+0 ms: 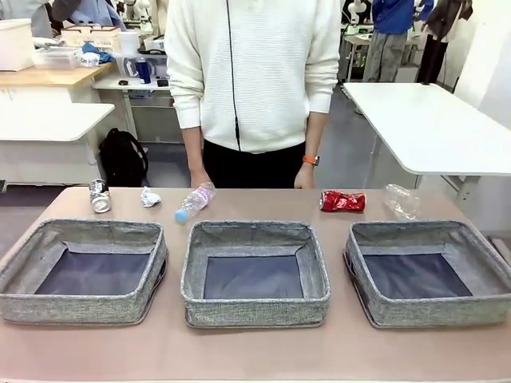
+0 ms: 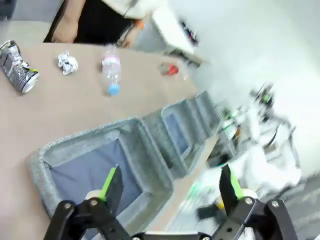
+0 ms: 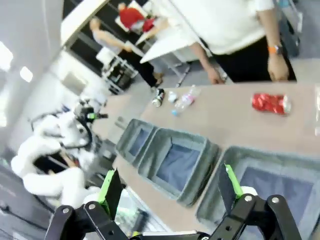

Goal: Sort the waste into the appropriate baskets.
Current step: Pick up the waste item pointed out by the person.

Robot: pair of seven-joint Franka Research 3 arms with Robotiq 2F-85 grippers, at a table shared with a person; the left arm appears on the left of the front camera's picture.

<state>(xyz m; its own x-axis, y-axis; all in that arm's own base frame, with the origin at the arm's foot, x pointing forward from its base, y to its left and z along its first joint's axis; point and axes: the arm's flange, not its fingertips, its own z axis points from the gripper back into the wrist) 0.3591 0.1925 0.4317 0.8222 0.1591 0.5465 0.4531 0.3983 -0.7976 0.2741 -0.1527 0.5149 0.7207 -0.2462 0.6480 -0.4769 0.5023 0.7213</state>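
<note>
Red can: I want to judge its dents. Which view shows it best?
Front view: the red can lies on its side, dented, in sharp focus. The right wrist view shows it blurred; the left wrist view, a tiny red blur.

Baskets (image 1: 255,307): you see grey weave, dark bases.
Can (image 1: 342,201) at one o'clock: red.
Bottle cap (image 1: 181,215): blue.
Scrap (image 1: 149,196): white.

Tabletop (image 1: 239,351): pinkish-brown, matte, evenly lit. Far beyond the jaws, past its far edge: grey floor (image 1: 351,148). Ahead and to the right of the jaws, a white table (image 1: 431,120). Ahead and to the left, a second white table (image 1: 48,120); behind it, a wood-topped bench (image 1: 56,76) carrying a white storage box (image 1: 16,44). Black backpack (image 1: 122,157) on the floor beside that second table. Right wrist view: pale wall (image 3: 30,25) up-left of the jaws, bright ceiling lights (image 3: 4,55) on it.
</note>
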